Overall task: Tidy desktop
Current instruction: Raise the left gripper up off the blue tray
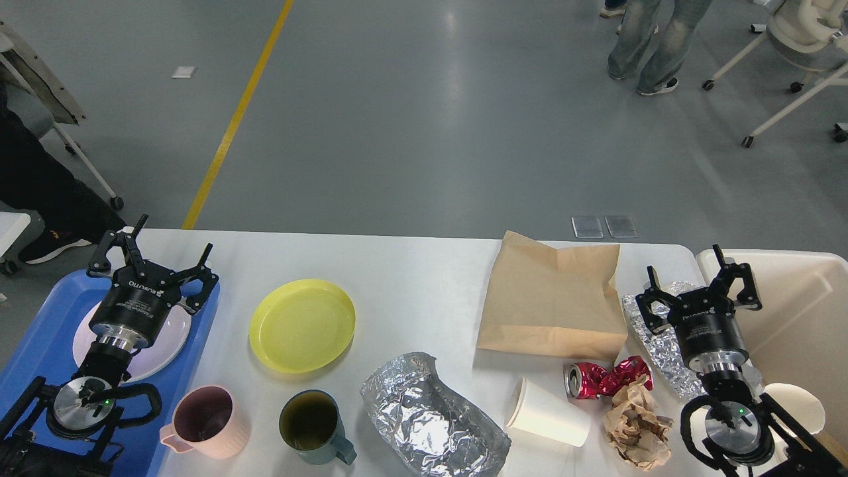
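The left gripper [165, 255] hangs wide open and empty over the blue plastic tray [40, 331] and its pale round plate [165, 344]; the right gripper [692, 281] is likewise spread, holding nothing, above crumpled silver foil [652, 344] beside the cream plastic bin [795, 311]. Between them the wide white matte desktop [411, 278] carries light, crushable litter, probably best pinched at folds or rims, and a stiff yellow plastic plate [302, 324]

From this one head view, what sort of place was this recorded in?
Probably an indoor lab or workshop hall, not a home: a grey floor with a yellow line, wheeled chairs, a person standing by, and a white desktop staged with dishes and rubbish.
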